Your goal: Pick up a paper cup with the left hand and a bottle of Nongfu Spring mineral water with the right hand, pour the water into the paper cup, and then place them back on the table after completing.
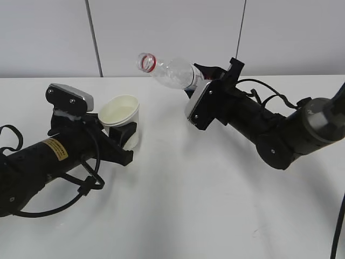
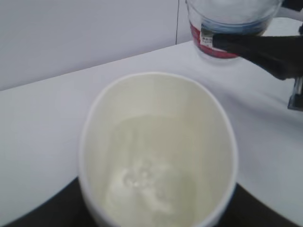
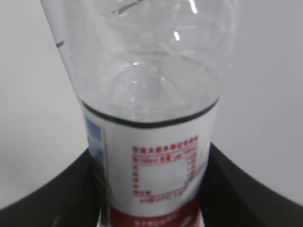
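My left gripper (image 1: 127,136), on the yellow-labelled arm, is shut on the white paper cup (image 1: 122,120) and holds it upright at the table's left-centre. The cup (image 2: 158,151) fills the left wrist view, and clear water (image 2: 151,179) lies in its bottom. My right gripper (image 1: 207,81) is shut on the Nongfu Spring bottle (image 1: 171,72), which is uncapped and tilted, its red-ringed mouth up-left, above and to the right of the cup. The bottle (image 3: 147,123) looks nearly empty in the right wrist view, with black fingers (image 3: 246,189) at both sides of its label. The bottle also shows in the left wrist view (image 2: 227,28).
The white table (image 1: 188,205) spreads under both arms. A grey wall (image 1: 178,27) stands behind its far edge. Black cables (image 1: 59,199) loop beside the left arm, and a cable (image 1: 339,226) hangs at the right edge.
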`<state>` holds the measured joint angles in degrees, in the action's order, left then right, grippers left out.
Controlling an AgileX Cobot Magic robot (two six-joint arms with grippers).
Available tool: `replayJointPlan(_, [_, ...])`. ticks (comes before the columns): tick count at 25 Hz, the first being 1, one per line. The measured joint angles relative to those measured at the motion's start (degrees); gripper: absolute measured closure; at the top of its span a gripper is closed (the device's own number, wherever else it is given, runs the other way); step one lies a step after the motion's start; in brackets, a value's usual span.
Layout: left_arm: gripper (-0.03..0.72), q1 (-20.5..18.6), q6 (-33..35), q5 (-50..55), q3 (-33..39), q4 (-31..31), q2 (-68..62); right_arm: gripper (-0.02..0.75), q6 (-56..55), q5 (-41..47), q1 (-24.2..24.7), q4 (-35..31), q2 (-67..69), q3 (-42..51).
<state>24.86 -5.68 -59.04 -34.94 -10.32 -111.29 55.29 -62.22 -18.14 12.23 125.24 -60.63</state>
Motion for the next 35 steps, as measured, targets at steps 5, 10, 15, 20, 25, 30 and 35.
replayJointPlan(5, [0.324,0.0,0.1,0.0,0.0,-0.9,0.0,0.334,-22.5,0.0,0.0,0.0,0.0,2.7])
replayJointPlan(10, [0.324,0.0,0.1,-0.4,0.0,-0.6,-0.5,0.334,-40.9,0.0,0.0,0.0,0.0,4.7])
replayJointPlan(15, [0.324,0.0,0.1,-3.4,0.0,0.3,-4.9,0.334,-50.0,0.4,0.0,0.6,-0.2,5.0])
replayJointPlan(20, [0.326,0.0,0.1,-4.5,0.0,2.4,-5.8,0.334,-55.6,1.8,0.0,1.2,-0.2,5.0])
replayJointPlan(25, [0.326,0.0,0.0,-5.1,-0.4,3.9,-7.3,0.334,-56.1,1.4,0.0,2.5,0.3,5.0])
replayJointPlan(30, [0.326,0.0,0.0,-5.2,-2.5,3.9,-8.8,0.334,-56.2,1.3,0.0,2.8,1.4,5.1])
replayJointPlan(35, [0.326,0.0,0.0,-5.3,-4.0,3.9,-10.0,0.334,-56.2,0.0,0.0,2.9,2.5,5.1])
